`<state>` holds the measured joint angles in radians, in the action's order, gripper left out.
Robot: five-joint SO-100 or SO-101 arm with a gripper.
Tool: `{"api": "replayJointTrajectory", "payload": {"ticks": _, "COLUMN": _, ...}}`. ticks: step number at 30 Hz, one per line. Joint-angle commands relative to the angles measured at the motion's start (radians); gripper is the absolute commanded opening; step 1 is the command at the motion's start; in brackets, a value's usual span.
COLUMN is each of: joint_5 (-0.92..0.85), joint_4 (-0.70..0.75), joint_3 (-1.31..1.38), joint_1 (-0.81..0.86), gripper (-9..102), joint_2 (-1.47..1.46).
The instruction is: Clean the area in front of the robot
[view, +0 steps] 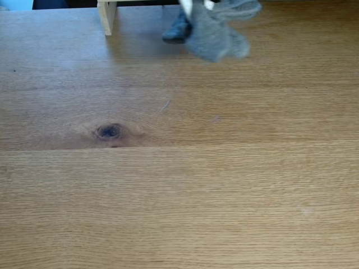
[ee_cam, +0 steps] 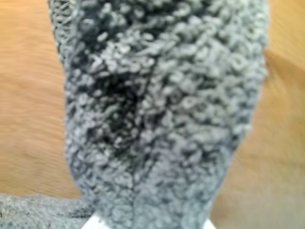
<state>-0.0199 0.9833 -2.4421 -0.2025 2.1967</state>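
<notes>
The area, a light-brown oak tabletop (view: 179,190) with a dark oval knot (view: 109,131), spreads across the fixed view. At its far edge a grey terry cloth (view: 216,33) hangs blurred above the wood, held from above by the robot's white gripper (view: 195,5), which is mostly cut off by the top of the frame. In the wrist view the cloth (ee_cam: 162,114) drapes right in front of the lens, with corners of a white gripper plate (ee_cam: 94,223) showing below it. The fingertips are hidden by the cloth.
A pale wooden post (view: 106,17) stands at the back left. A dark part of the raised gripper shows just beside the cloth. A thin fibre (view: 164,106) and a faint smudge (view: 216,119) mark the middle of the table.
</notes>
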Motion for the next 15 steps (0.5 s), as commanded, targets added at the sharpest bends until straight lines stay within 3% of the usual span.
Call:
{"api": "replayJointTrajectory", "payload": {"ticks": 1, "joint_5": 0.014, "joint_4": -0.163, "joint_3": 0.031, "joint_1": -0.118, "gripper": 0, "joint_2": -0.124}}
{"api": "replayJointTrajectory", "payload": {"ticks": 6, "joint_5": -0.040, "joint_4": -0.518, "joint_3": 0.031, "joint_1": -0.192, "gripper": 0, "joint_2": -0.428}}
{"api": "replayJointTrajectory", "payload": {"ticks": 11, "joint_5": -0.178, "joint_4": -0.992, "joint_3": 0.031, "joint_1": -0.198, "gripper": 0, "joint_2": -0.727}}
{"api": "replayJointTrajectory", "payload": {"ticks": 15, "joint_5": -0.259, "joint_4": -1.220, "joint_3": 0.034, "joint_1": -0.175, "gripper": 0, "joint_2": -0.890}}
